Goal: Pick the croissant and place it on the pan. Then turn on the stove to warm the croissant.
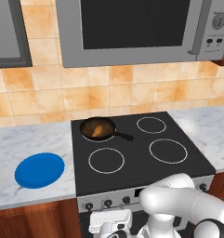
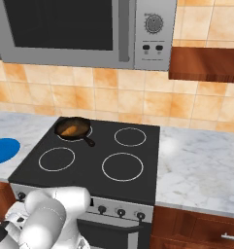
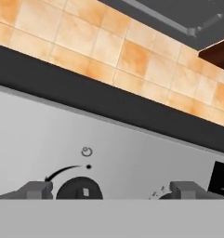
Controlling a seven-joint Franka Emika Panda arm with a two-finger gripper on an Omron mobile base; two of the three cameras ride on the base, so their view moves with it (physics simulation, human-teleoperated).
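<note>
The golden croissant (image 1: 100, 130) (image 2: 70, 129) lies inside the small dark pan (image 1: 84, 124) (image 2: 82, 124), which sits on the rear left burner of the black stove (image 1: 136, 160) (image 2: 89, 170). The pan's short handle points toward the cooktop's middle. My gripper (image 3: 111, 190) is down low in front of the stove's silver front panel, open and holding nothing. In the hand view a dark knob (image 3: 79, 188) sits between the two fingertips, nearer the left one, with a curved arrow marking above it. The white hand (image 1: 109, 223) shows below the row of knobs (image 1: 107, 203).
A round blue plate (image 1: 39, 170) (image 2: 2, 150) lies on the marble counter (image 1: 29, 144) left of the stove. A grey microwave (image 1: 132, 28) (image 2: 79, 29) hangs above the cooktop. More marble counter (image 2: 201, 170) runs to the right, under a wooden cabinet (image 2: 206, 63).
</note>
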